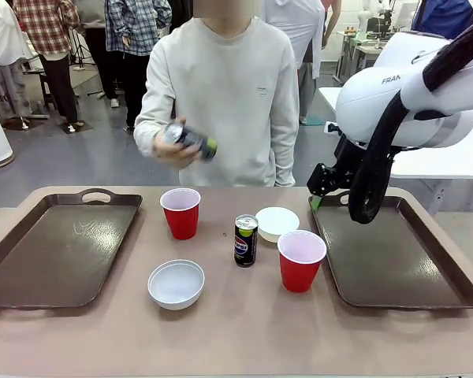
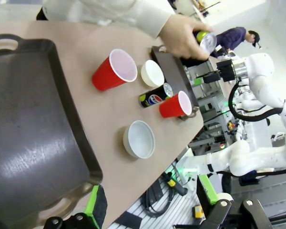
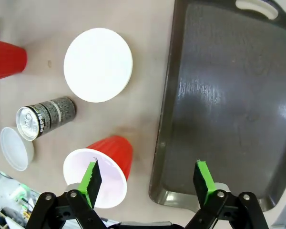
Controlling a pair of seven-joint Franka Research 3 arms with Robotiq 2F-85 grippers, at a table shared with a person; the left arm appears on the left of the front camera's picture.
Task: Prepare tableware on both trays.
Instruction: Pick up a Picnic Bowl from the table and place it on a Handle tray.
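On the tan table between the trays stand two red cups (image 1: pixel 180 213) (image 1: pixel 301 260), two white bowls (image 1: pixel 176 283) (image 1: pixel 277 223) and one upright black can (image 1: pixel 246 240). The person holds a second black can (image 1: pixel 191 139) in one hand above the table's far side. Both dark brown trays, left (image 1: pixel 59 248) and right (image 1: pixel 394 256), lie bare. My right gripper (image 1: pixel 322 198) hangs open over the right tray's far left corner; in its own view the gripper (image 3: pixel 147 177) spans the near cup (image 3: pixel 102 169) and the tray's rim (image 3: pixel 159 143). My left gripper (image 2: pixel 150 200) is open beyond the left tray (image 2: pixel 28 143).
The person stands at the middle of the far side, arm bent over the table. Bare table runs along the front edge (image 1: pixel 244 339). My right arm's white link and black cable (image 1: pixel 378 157) hang over the right tray's far end. Other people stand far behind.
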